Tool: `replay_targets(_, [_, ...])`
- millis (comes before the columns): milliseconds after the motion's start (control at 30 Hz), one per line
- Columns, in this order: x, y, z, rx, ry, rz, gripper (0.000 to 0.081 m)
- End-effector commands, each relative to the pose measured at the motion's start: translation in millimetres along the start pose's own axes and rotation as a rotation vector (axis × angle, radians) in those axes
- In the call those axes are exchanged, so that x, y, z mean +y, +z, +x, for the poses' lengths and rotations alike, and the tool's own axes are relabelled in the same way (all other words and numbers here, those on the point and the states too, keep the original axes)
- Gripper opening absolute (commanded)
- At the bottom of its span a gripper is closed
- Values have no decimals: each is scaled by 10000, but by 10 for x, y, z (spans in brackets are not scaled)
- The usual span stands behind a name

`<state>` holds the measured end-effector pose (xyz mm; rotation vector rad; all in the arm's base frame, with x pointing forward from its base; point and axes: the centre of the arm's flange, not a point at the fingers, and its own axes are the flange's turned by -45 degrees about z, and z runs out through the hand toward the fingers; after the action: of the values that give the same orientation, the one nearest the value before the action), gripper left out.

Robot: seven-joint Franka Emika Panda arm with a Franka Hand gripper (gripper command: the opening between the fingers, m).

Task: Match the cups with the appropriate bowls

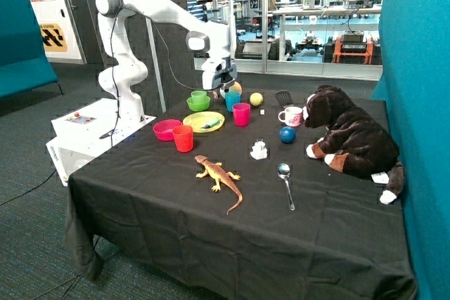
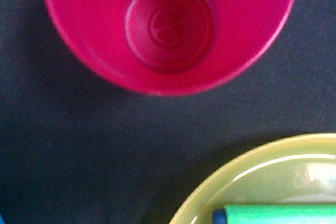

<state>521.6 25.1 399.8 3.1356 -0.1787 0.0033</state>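
The magenta-pink cup [image 1: 241,114] stands upright on the black cloth beside the yellow-green plate [image 1: 191,121]. In the wrist view I look straight down into the magenta-pink cup [image 2: 170,24], which is empty. The magenta-pink bowl [image 1: 167,130] sits on the other side of the plate, near the table's edge by the robot base. The light green cup [image 1: 199,94] appears to stand in the lime green bowl [image 1: 198,104]. My gripper [image 1: 224,89] hangs above the table behind the plate, close to a teal cup [image 1: 232,100]. It holds nothing that I can see.
A red cup [image 1: 183,138] stands by the pink bowl. The plate [image 2: 252,177] holds a green and blue item [image 2: 278,214]. Also on the cloth are a yellow ball [image 1: 256,99], a blue ball [image 1: 287,135], a white mug [image 1: 291,116], a plush dog [image 1: 348,135], a toy lizard [image 1: 218,173] and a spoon [image 1: 285,182].
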Motion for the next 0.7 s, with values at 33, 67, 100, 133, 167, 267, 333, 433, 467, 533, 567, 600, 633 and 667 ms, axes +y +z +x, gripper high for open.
replay_targets(33, [81, 71, 161, -21, 85, 7, 579])
replay_targets(67, [83, 81, 167, -21, 101, 7, 577])
replay_targets(100, [84, 93, 176, -21, 92, 7, 575])
replay_targets(133, [85, 104, 188, -21, 68, 7, 573])
replay_targets(167, [86, 113, 197, -21, 47, 7, 571])
replay_targets(267, [75, 135, 234, -21, -54, 8, 568])
replay_targets(333, [67, 135, 256, -21, -131, 8, 563])
replay_targets(433, [65, 127, 275, -21, -244, 8, 561])
replay_targets(467, [69, 121, 287, -21, -326, 8, 562])
replay_targets(533, [79, 113, 317, -21, -469, 8, 559])
replay_targets(567, [86, 110, 336, -21, -538, 8, 558])
replay_targets(600, [102, 106, 367, -21, -707, 8, 557])
replay_targets(633, [115, 104, 391, -21, -832, 8, 558])
replay_targets(667, [122, 102, 405, -21, -856, 8, 559])
